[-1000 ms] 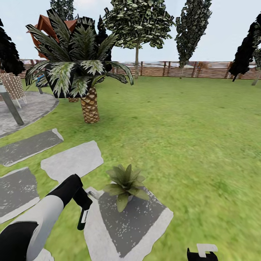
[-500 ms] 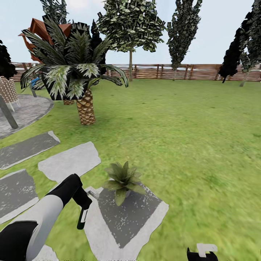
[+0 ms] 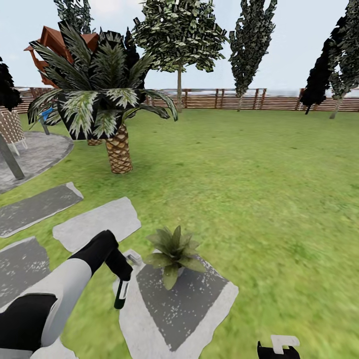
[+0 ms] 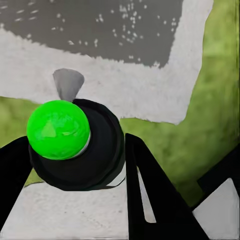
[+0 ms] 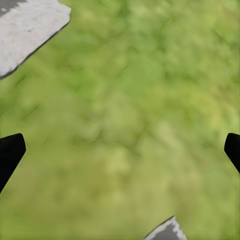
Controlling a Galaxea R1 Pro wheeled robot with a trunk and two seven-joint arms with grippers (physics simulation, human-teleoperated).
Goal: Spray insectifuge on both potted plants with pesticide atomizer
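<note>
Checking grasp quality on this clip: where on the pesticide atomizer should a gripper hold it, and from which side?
Across the slim black body of the pesticide atomizer, fingers on opposite sides, tip left free. The left gripper holds it so, coming from above, the cylinder hanging upright over the stepping stone beside the potted plant.

The atomizer (image 4: 75, 150) has a smooth matt black body and a glossy green tip (image 4: 58, 129) that catches highlights. The left gripper (image 3: 121, 289) looks like matt black plastic — its arm shell (image 3: 65, 294) smooth, satin white. The stone (image 3: 174, 309) is rough, speckled grey. The fence (image 3: 249, 98) is slatted brown wood; the palm trunk (image 3: 119, 154) — scaly.
</note>
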